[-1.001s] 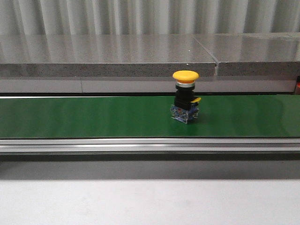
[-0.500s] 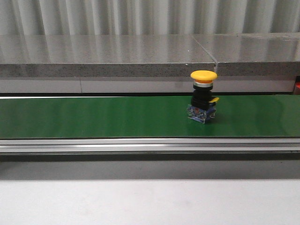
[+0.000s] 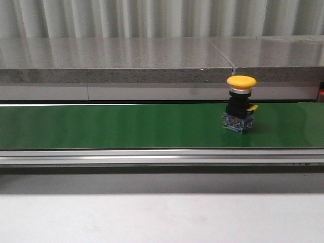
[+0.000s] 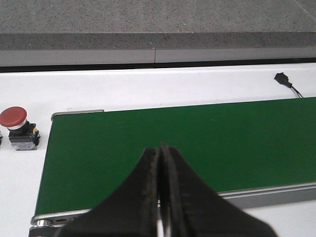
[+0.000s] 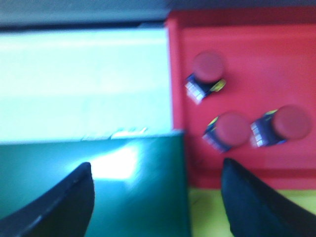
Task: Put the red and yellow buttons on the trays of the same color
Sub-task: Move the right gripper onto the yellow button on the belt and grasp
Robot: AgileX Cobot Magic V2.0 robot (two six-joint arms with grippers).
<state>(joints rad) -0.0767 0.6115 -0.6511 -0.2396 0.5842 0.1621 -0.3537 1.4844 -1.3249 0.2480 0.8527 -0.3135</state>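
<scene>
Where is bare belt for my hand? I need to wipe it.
The green belt is bare left of the yellow button; only a short strip remains on its right. The red tray is crowded with three red buttons.

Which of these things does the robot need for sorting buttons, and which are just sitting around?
Needed for the job:
yellow mushroom-head push button on the green conveyor belt
red mushroom-head push button beside the belt end
red plastic tray holding three red buttons

Just lying about:
black cable plug
grey stone ledge
</scene>
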